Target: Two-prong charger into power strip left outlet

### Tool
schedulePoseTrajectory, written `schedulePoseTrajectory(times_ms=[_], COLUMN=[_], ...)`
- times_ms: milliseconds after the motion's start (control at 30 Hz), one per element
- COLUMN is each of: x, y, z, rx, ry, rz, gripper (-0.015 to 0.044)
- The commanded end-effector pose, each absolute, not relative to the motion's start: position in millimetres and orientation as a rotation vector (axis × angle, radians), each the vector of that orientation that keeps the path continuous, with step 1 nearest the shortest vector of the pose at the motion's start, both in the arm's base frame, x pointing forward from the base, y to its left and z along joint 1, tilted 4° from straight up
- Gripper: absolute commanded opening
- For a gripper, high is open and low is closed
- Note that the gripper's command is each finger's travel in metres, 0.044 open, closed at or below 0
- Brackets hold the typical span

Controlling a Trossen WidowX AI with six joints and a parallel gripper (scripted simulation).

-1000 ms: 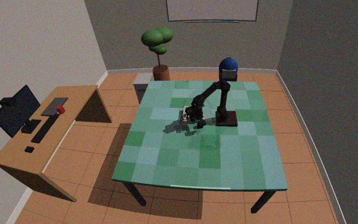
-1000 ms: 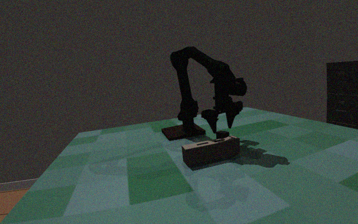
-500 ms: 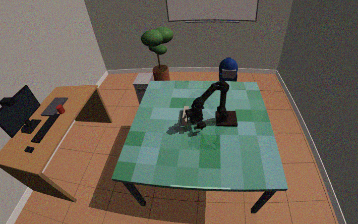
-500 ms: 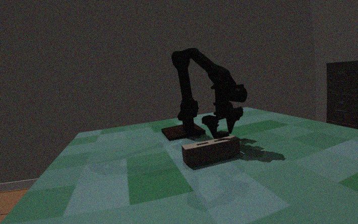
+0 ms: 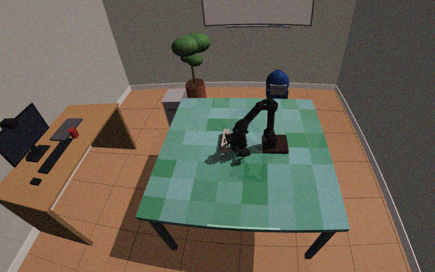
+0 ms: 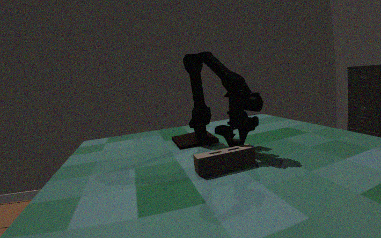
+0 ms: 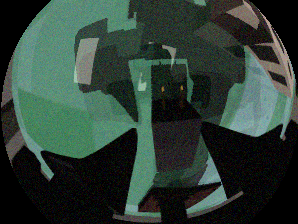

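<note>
The charger (image 7: 175,145) is a dark block between my fingers in the wrist view, its two small orange-tipped prongs toward the top of that view. My gripper (image 5: 239,151) (image 6: 236,142) (image 7: 169,129) points down around it, part-way open. The right finger is close beside the charger; a green strip of table shows between it and the left finger. In the top view the charger cannot be told from the dark gripper. The power strip (image 5: 225,132) (image 6: 224,165) stands just beside the gripper, its pale top up with two dark outlet slots. Its front hides the charger's lower part in the exterior view.
The arm's base (image 5: 279,144) (image 6: 185,141) stands on the green patchwork table (image 5: 253,214) (image 6: 168,193), on the opposite side of the gripper from the power strip. Dark shadows of the arm fall over the strip and the table near it.
</note>
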State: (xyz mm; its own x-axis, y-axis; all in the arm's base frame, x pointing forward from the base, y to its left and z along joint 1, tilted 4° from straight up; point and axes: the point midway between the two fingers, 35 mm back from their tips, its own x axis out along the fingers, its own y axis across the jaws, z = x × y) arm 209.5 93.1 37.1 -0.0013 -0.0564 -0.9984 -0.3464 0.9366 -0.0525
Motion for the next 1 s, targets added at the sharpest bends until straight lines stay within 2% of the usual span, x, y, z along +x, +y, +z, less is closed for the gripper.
schedulePoseTrajectory(times_ms=[0,100,300,400,967], x=[209.6,209.6,209.6,209.6,203.8], y=[93.2,93.2,93.2,93.5,93.4], z=[37.4,37.4,37.4,41.4,90.9], rx=[-0.321,-0.321,-0.321,-0.322,-0.322], ry=[1.564,1.564,1.564,1.564,1.566], rz=[0.234,0.234,0.234,0.234,0.230], gripper=[0.0204,0.0125,0.0085,0.0006,0.0000])
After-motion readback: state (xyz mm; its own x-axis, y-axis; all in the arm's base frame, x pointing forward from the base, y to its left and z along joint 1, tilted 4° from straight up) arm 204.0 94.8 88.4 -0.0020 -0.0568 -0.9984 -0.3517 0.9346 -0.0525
